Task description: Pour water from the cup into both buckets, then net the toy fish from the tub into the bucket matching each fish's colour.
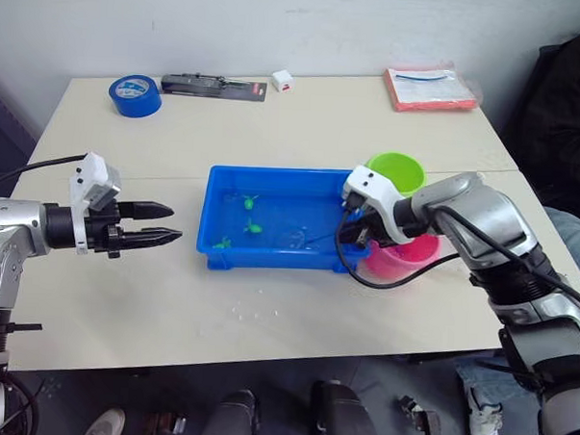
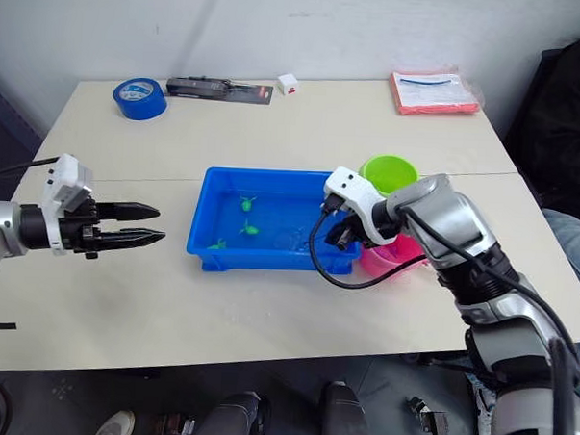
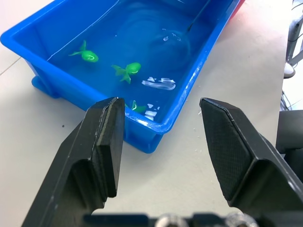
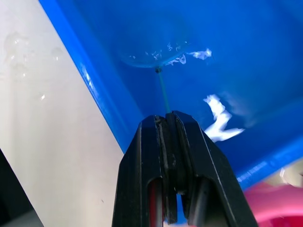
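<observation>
Left of the tub, our left gripper (image 1: 169, 224) hangs open and empty. Our right gripper (image 4: 169, 124) pinches the light-blue hoop net (image 4: 154, 53) by its handle, dipped in the bright-blue plastic tub (image 1: 269, 260); we should sweep gently beneath a green toy fish (image 1: 254, 227), then lift toward the farther lime-green bucket (image 1: 396, 171).

We see the surface (image 1: 303, 131) | tub (image 1: 218, 210) | green bucket (image 1: 396, 171) | pink bucket (image 1: 399, 261) | tape roll (image 1: 135, 95) | red folder (image 1: 430, 89)

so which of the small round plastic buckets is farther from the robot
The lime green round plastic bucket; it stands behind the pink one, by the bright-blue rectangular tub's far corner.
</observation>
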